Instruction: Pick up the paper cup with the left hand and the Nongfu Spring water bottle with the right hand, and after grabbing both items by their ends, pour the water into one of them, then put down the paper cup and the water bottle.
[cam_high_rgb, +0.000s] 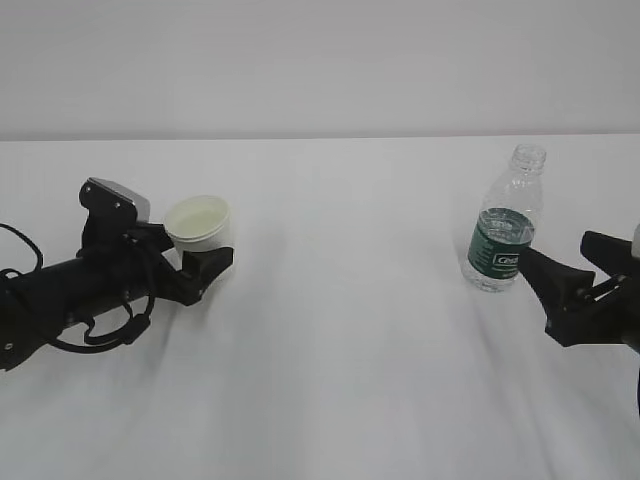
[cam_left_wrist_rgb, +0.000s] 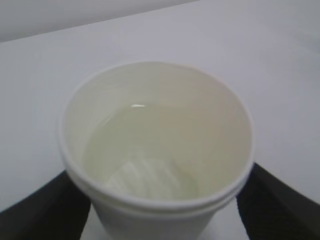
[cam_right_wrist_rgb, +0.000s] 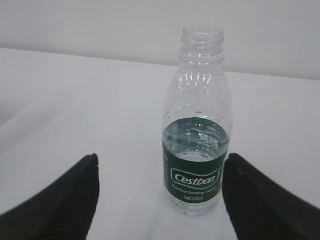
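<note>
Plain white table (cam_high_rgb: 340, 380) under a pale wall (cam_high_rgb: 320, 60). The left hand's black gripper (cam_high_rgb: 200, 262) stands wide around a small white paper cup (cam_high_rgb: 199, 228); the right hand's black gripper (cam_high_rgb: 560, 275) stands wide just to the right of a clear ribbed green-labelled bottle (cam_high_rgb: 505, 222). Bare tabletop lies between them.

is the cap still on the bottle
No, the bottle stands with its threaded neck bare and open at the top, with no cap on it in the right wrist view.

Bright, even, diffuse light; white table (cam_high_rgb: 340, 330) nearly blown out, wall greyer. Shadows faint and soft beside the paper cup (cam_high_rgb: 199, 226) and under both arms. Small glare spot on the water (cam_left_wrist_rgb: 139, 106) in the cup. Left wrist view soft-focused; exterior view slightly hazy; bottle (cam_right_wrist_rgb: 198, 125) label legible.
</note>
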